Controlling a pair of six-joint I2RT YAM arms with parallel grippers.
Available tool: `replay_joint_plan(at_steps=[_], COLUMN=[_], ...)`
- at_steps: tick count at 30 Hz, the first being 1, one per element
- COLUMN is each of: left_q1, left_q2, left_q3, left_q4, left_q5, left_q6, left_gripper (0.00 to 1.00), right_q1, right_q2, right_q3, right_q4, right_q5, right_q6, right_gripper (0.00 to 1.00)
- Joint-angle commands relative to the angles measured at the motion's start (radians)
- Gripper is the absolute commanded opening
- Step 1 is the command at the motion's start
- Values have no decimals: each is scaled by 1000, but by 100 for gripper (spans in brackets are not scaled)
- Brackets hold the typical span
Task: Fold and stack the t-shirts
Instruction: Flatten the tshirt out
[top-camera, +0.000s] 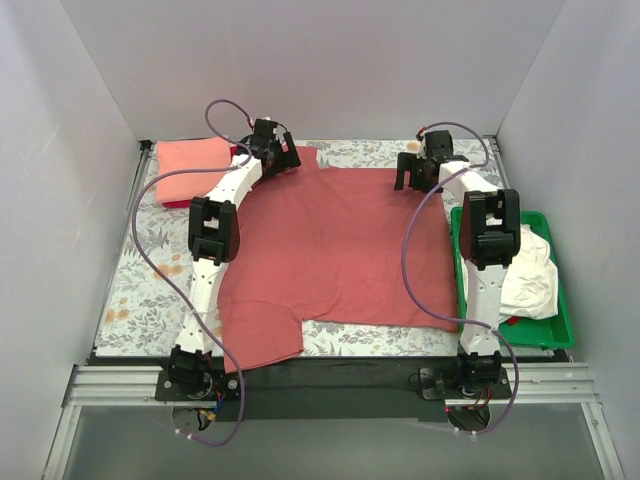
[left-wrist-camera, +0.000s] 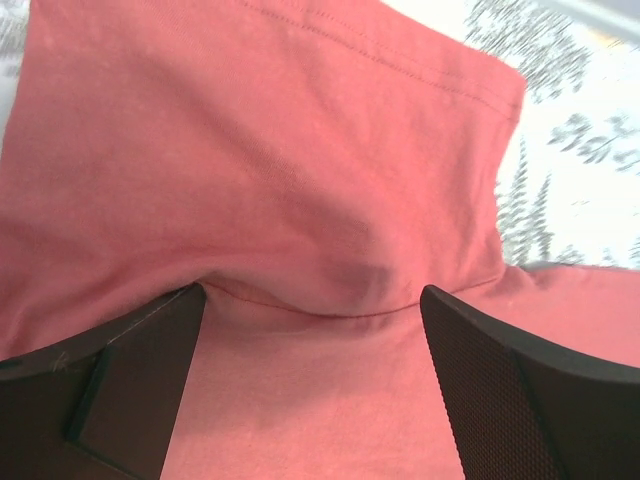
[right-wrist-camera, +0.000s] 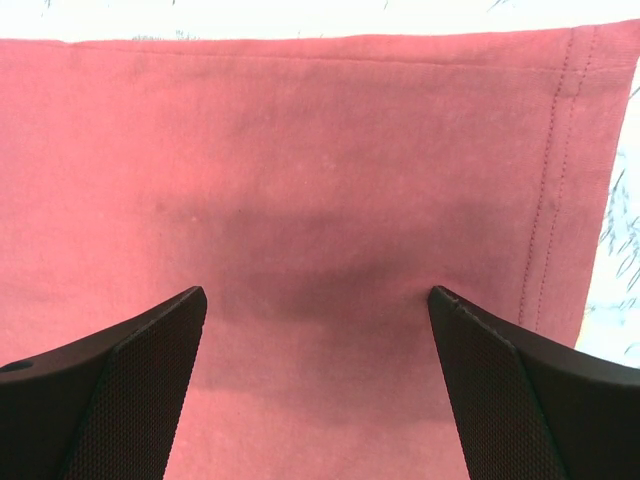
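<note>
The dusty brick-red t-shirt (top-camera: 340, 240) lies spread flat over the middle of the table. My left gripper (top-camera: 283, 157) is open at its far left corner, fingers down on either side of a seam by the sleeve (left-wrist-camera: 250, 150); nothing is gripped (left-wrist-camera: 312, 292). My right gripper (top-camera: 410, 172) is open at the far right corner, fingertips resting on flat cloth (right-wrist-camera: 300, 150) near the hem, jaws wide apart (right-wrist-camera: 317, 292). A salmon-pink t-shirt (top-camera: 190, 165) lies folded at the far left. A cream-white t-shirt (top-camera: 530, 270) is bunched in the tray.
The green plastic tray (top-camera: 566, 335) sits along the right edge of the table beside the right arm. A floral cloth (top-camera: 145, 290) covers the table. Grey walls close in the left, far and right sides. A bit of crimson cloth (top-camera: 513, 321) shows in the tray.
</note>
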Motion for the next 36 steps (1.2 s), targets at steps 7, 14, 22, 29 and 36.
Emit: replay_joint_plan(at_steps=[7, 14, 22, 29, 36], left_q1=[67, 63, 17, -101, -256], left_q2=[124, -11, -366, -796, -1215], left_q3=[60, 21, -94, -594, -1217], left_q4=[80, 103, 41, -1, -44], left_q5=[175, 208, 129, -53, -205], left_q6=[-83, -75, -69, -161, -401], left_gripper=[91, 91, 92, 93, 93], right_q1=[-32, -32, -26, 6, 18], right_q2=[170, 86, -223, -636, -1104], right_q3=[198, 232, 85, -413, -886], right_q4=[-117, -117, -130, -63, 71], right_q5=[-41, -38, -52, -9, -26], right_q6=[-44, -38, -21, 34, 140], right_gripper=[98, 98, 98, 98, 98])
